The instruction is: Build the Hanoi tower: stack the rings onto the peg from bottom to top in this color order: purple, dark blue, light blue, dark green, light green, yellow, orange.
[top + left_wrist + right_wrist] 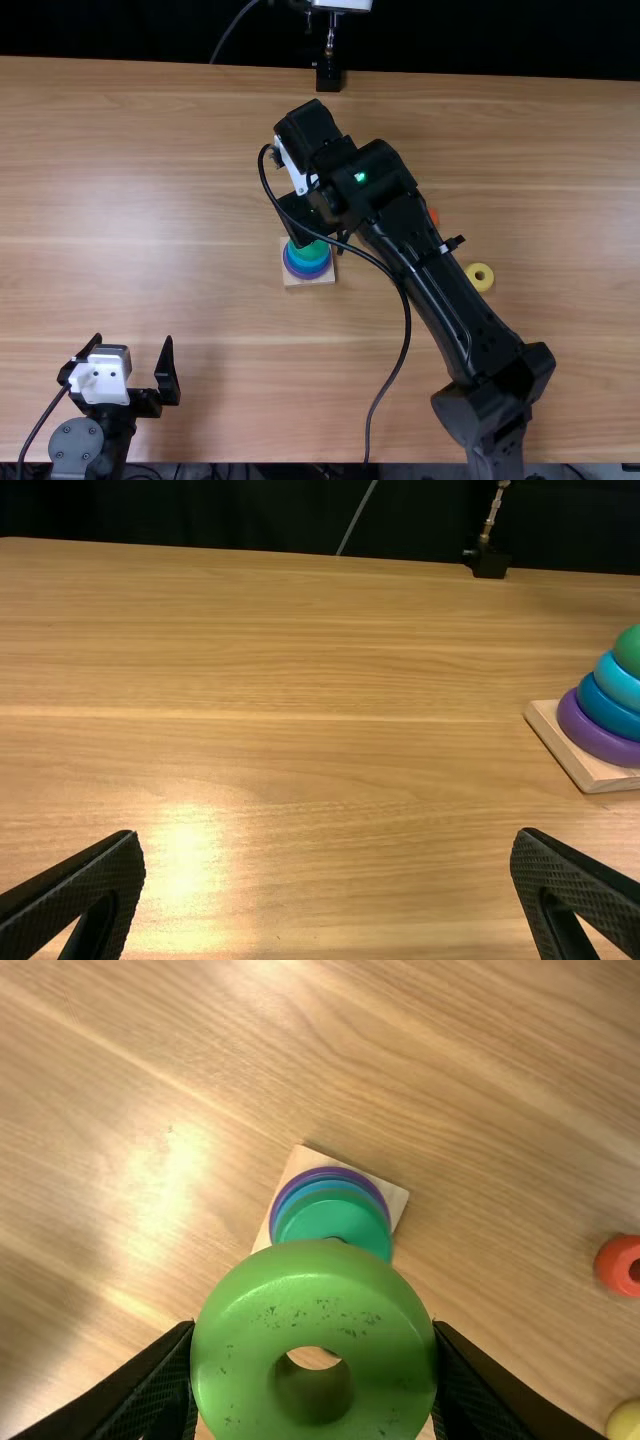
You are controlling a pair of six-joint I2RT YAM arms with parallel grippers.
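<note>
Three lines of sight, one overhead and two from the wrists

The top view looks steeply forward and down on the light brown wooden table [180,150] from above its near edge, well back from both grippers. The left wrist view starts close behind the black left gripper [133,345] and slants across to the table's far edge, which the top view shares. The right wrist view points steeply down past the black right gripper [318,228], very near its round light green ring [315,1300]. All three share the purple, blue and green ring stack [308,262] near the right gripper.
</note>
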